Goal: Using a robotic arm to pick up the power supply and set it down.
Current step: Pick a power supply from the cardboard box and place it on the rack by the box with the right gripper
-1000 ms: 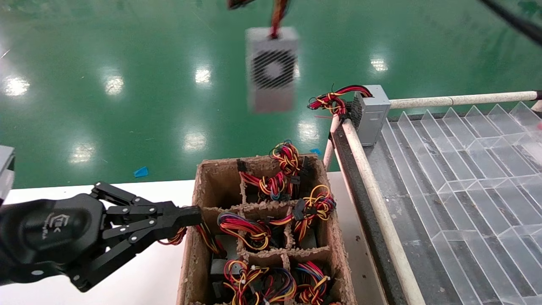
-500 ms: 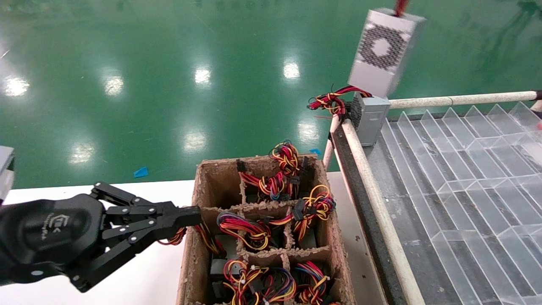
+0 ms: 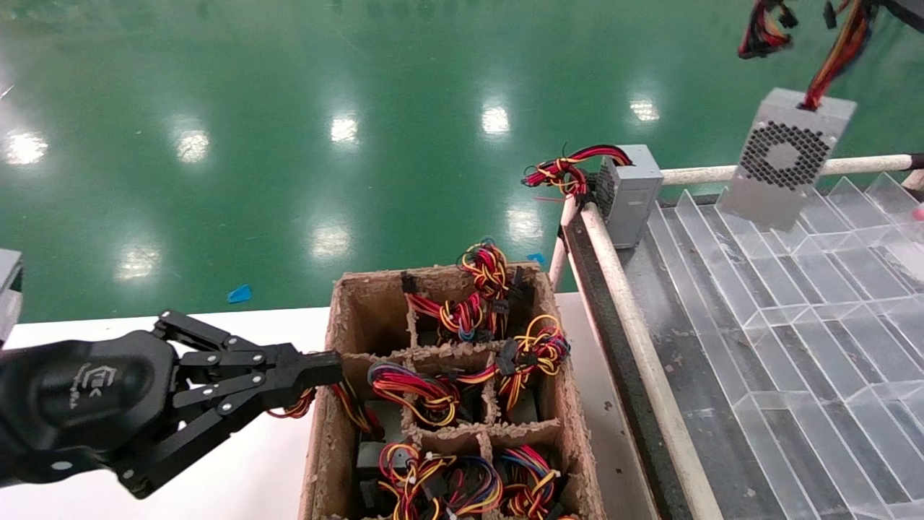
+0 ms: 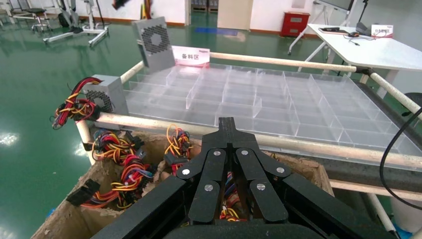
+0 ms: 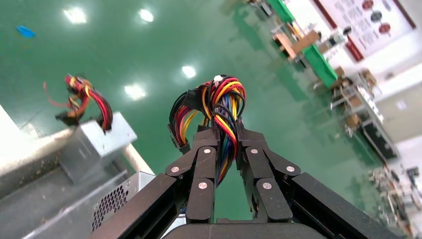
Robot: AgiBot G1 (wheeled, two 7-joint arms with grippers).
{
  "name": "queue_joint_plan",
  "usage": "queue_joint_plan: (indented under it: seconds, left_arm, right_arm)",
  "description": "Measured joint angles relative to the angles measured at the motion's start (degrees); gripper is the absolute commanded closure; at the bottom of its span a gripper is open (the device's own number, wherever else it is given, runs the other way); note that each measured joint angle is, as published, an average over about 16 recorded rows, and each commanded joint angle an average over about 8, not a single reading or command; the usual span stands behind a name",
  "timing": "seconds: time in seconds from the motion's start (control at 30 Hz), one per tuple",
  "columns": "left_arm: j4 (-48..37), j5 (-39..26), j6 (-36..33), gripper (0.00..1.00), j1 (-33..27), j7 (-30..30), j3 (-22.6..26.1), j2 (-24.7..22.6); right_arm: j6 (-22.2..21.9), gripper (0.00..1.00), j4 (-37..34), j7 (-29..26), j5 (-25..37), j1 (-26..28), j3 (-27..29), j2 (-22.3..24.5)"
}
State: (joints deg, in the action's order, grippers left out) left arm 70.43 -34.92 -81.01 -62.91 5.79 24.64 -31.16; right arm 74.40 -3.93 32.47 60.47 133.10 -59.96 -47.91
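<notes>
power supply [image 3: 785, 160] swung rightward over clear tray [image 3: 830, 303], right tool [image 5: 226, 130] gripping wires [image 5: 219, 107]

Power supply [image 3: 785, 160] now farther right and lower, over the clear tray [image 3: 830, 303].

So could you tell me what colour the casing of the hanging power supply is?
Plain grey metal, clearest in the head view: power supply.
</notes>
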Motion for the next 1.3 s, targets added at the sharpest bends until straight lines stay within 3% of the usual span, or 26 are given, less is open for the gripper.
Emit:
queue_joint_plan:
  seconds: [0.6,0.93,1.3]
  left_arm:
    - [0.0,0.0,0.0,1.0,0.0,0.0,0.0,0.0]
    - [0.0,0.0,0.0,1.0,0.0,0.0,0.0,0.0]
    - [0.0,0.0,0.0,1.0,0.0,0.0,0.0,0.0]
  right_arm:
    - [-9.4,1.0,0.7,-0.9,-4.3,-11.2,3.2,-0.4]
    - [-14.0,1.0,2.0,-1.6,-4.7,-13.0,3.5,-2.4]
    - [-15.0,1.0,3.3,-2.5,-4.1,-12.6,3.1,-3.5]
